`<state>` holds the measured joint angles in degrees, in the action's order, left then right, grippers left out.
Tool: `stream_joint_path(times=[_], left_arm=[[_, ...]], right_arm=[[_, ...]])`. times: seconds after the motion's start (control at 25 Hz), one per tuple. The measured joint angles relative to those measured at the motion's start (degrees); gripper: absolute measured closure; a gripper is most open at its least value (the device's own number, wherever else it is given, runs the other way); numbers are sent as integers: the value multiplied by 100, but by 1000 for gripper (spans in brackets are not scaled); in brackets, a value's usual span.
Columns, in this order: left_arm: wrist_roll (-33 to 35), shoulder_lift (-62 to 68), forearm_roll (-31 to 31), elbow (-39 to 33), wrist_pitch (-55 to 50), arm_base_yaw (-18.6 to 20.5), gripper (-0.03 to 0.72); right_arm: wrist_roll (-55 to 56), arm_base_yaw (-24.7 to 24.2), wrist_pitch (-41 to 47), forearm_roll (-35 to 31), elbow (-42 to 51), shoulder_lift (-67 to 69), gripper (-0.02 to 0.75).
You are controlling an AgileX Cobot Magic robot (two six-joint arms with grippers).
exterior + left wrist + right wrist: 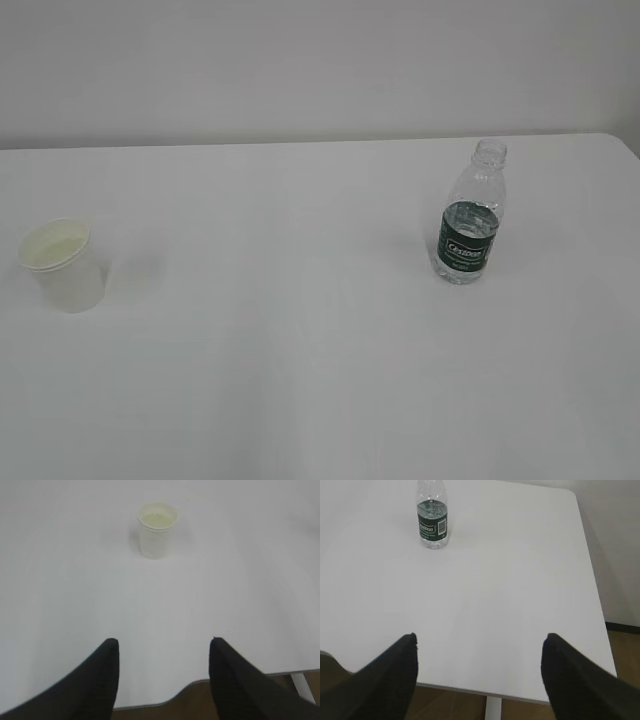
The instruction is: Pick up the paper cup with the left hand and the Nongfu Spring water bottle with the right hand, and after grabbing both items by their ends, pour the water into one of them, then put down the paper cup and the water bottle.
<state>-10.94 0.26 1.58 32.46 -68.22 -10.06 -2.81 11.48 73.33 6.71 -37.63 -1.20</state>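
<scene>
The Nongfu Spring water bottle [469, 218] stands upright and capless at 3 o'clock on the white table [300, 330]; its dark green band carries white lettering too blurred to read. The paper cup [62, 264] stands upright at 9 o'clock, well apart, with bare tabletop between them. The left hand [164, 647] hangs over the table's near edge, jaws apart and holding nothing, cup at 12 o'clock. The right hand [480, 642] gapes wider, empty, bottle at 11 o'clock

- Bottle [432, 520]: top cut off by the right wrist view's upper edge; label lettering too small to read.
- Both grippers [164, 652] [480, 650]: only finger tips show; absent from the exterior view.
</scene>
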Motion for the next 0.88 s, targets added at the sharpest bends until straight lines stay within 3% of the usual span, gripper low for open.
stream_joint_path(times=[0.88], left_arm=[[43, 0, 292, -212, 448, 0, 281]], right_arm=[[193, 14, -725, 0, 912, 0, 153]])
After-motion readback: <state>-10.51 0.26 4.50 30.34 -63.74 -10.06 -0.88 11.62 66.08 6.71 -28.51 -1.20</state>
